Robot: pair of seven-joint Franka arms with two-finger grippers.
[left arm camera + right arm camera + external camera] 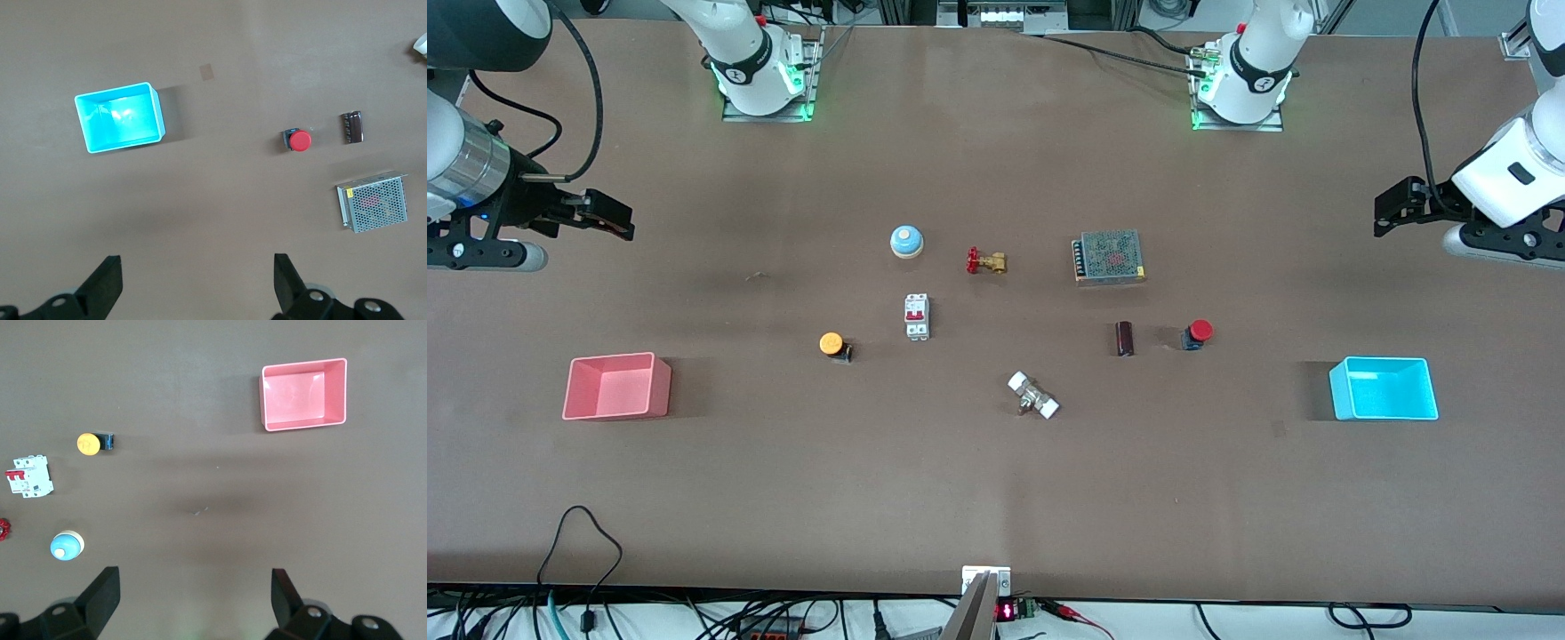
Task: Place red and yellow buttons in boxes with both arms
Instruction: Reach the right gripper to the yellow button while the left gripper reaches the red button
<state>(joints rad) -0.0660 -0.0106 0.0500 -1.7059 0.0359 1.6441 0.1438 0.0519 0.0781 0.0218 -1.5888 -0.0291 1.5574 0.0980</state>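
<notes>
Buttons red-capped (1198,333), orange-yellow-capped (833,344), black-bodied

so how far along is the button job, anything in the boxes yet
Nothing is done yet. The pink box and the blue box both hold nothing. The yellow button and red button lie on the table among the other parts. Nothing is in hand: the right gripper and left gripper hang with fingers open over the table's two ends. Both pick-ups and both drops remain.
</notes>
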